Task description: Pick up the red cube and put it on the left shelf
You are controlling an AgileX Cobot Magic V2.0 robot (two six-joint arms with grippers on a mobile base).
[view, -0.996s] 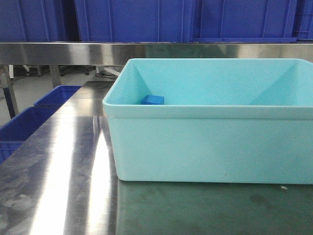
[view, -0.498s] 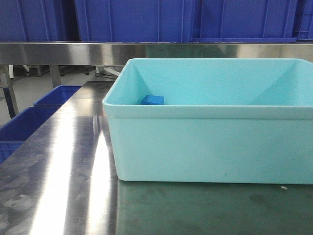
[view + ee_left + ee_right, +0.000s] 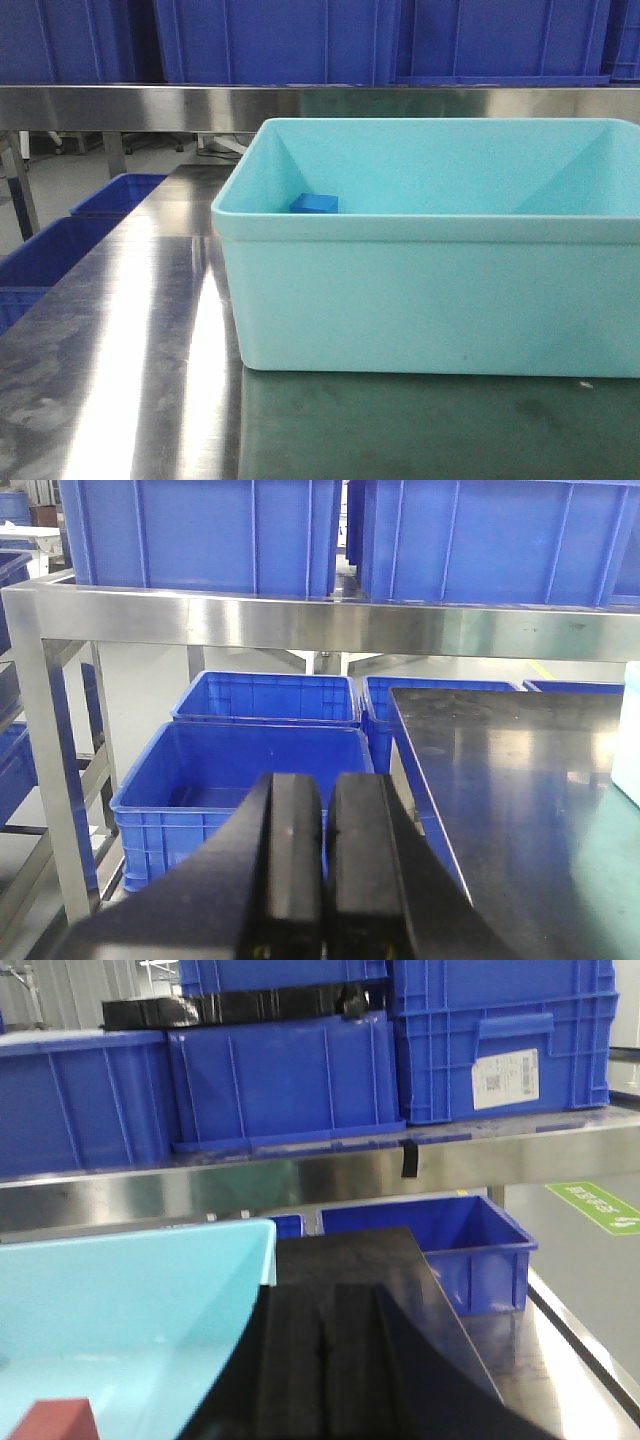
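Cubes number two: one small red cube [image 3: 55,1420] lies on the floor of the single light turquoise plastic tub [image 3: 430,300], and one blue cube [image 3: 314,203] sits near its left wall. The stainless steel left shelf [image 3: 300,620] carries two dark blue ribbed crates [image 3: 200,530] in the left wrist view. One white sticker [image 3: 505,1078] shows a QR code, its print unreadable. Both the left gripper [image 3: 325,790] and the right gripper [image 3: 320,1300] have fingers pressed together, holding nothing.

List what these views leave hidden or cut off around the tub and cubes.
Red cube: right wrist view, cut off by the bottom edge; front view, not visible past the tub wall.
Blue cube: front view, only its top clears the rim.
Left shelf: every view, its right end runs out of frame.
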